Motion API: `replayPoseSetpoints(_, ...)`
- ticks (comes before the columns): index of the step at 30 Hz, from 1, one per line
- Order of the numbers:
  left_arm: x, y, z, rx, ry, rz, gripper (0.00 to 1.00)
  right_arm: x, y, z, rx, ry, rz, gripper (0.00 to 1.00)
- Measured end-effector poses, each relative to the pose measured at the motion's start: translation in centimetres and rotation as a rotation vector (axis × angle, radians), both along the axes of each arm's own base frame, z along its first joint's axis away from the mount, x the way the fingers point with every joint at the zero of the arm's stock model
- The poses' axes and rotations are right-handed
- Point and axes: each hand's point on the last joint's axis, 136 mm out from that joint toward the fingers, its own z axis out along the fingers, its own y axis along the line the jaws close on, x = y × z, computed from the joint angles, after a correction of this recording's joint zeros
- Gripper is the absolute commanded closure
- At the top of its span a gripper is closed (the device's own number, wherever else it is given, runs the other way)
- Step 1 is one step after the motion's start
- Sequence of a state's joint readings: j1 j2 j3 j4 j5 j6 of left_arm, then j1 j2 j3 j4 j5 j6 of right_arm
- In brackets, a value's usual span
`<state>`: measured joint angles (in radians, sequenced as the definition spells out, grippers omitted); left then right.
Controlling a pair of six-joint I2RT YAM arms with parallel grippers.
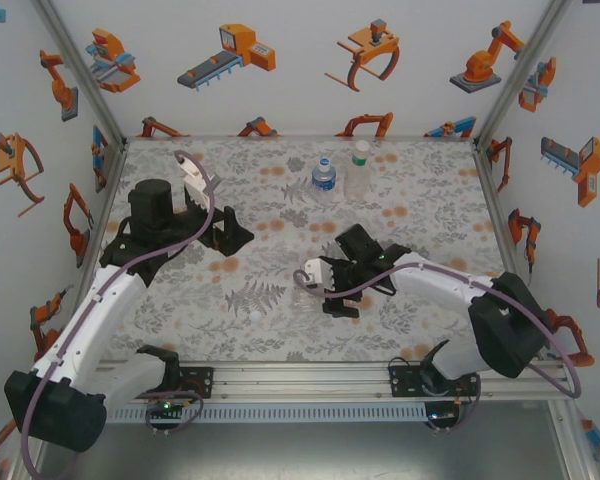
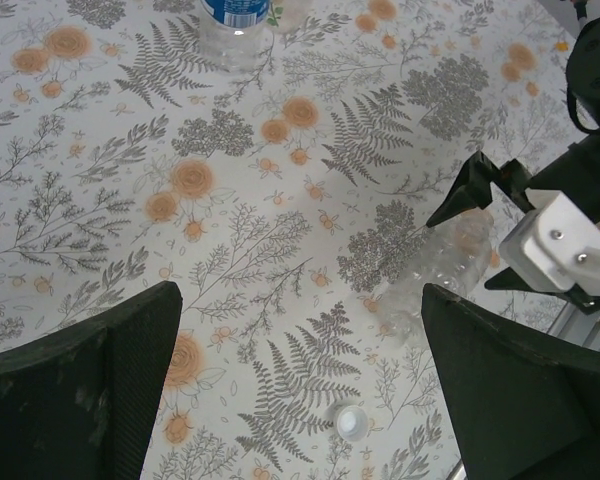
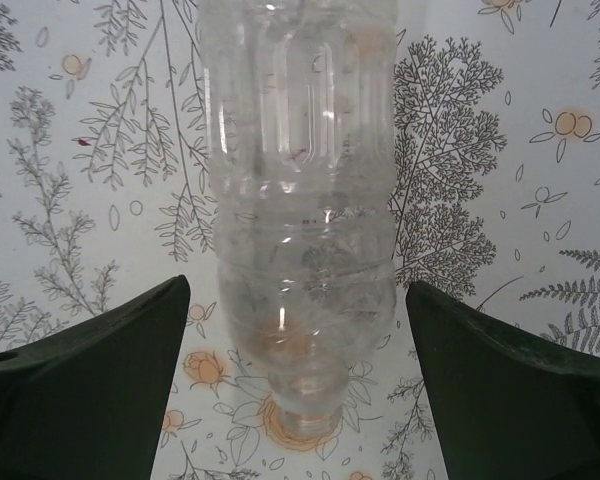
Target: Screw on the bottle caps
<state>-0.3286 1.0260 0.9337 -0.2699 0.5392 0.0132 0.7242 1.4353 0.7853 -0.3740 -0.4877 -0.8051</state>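
the clear unlabelled bottle [image 3: 300, 200] lies on its side on the floral mat [image 1: 420, 200], a little toward 6 o'clock from the mat's centre in the overhead view. in the right wrist view its open neck points to 6 o'clock and no cap sits on it. the right gripper [image 3: 298, 290] straddles the bottle near the neck. its jaws are parted, one finger at 9 o'clock and the other at 3 o'clock of the bottle, with a thin strip of mat showing on each side, so neither finger seems to touch it.

a white bottle cap [image 2: 352, 422] lies loose on the mat. in the left wrist view it is at about 7 o'clock from the lying bottle and apart from it.

the left gripper [image 2: 300, 300] hangs over the mat at 9 o'clock of the centre. its jaws are spread wide, with bare mat between them.

at 12 o'clock on the mat two bottles stand upright, just beside each other. the blue-label bottle [image 1: 323, 176] is on the 9 o'clock side and the green-label bottle [image 1: 359, 168] on the 3 o'clock side. the second one has a pale green cap on its neck. whether that cap is screwed tight cannot be told.
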Motion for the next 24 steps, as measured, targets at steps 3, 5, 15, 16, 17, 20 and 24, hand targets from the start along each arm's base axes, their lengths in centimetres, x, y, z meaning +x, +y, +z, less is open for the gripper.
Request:
replayPoseSetpoints(3,-0.1,0.0,0.2,-0.002,-0.005,-0.001,0.03,0.4,0.3,-0.4,-0.003,-0.016,-0.001,0.24)
replayPoseSetpoints(5,-0.3,0.0,0.3,-0.003,-0.009,-0.004,0.03,0.8,0.4,-0.6,-0.006,-0.026,-0.004,0.25)
replayPoseSetpoints(15,-0.9,0.1,-0.5,0.003,0.009,-0.006,0.03,1.1,0.6,-2.6,-0.076,-0.033,0.026,0.33)
replayPoseSetpoints(16,-0.9,0.1,-0.6,0.004,0.012,-0.006,0.03,1.2,0.7,-2.6,-0.079,-0.037,0.029,0.35)
replayPoseSetpoints(17,-1.0,0.1,-0.6,0.006,0.015,-0.006,0.03,1.3,0.7,-2.6,-0.081,-0.040,0.031,0.37)
replayPoseSetpoints(20,-1.1,0.2,-0.7,0.008,0.021,-0.006,0.03,1.6,0.9,-2.5,-0.087,-0.053,0.036,0.45)
replayPoseSetpoints(24,-1.3,0.2,-0.8,0.008,0.027,-0.009,0.03,1.7,0.8,-2.3,-0.089,-0.060,0.041,0.49)
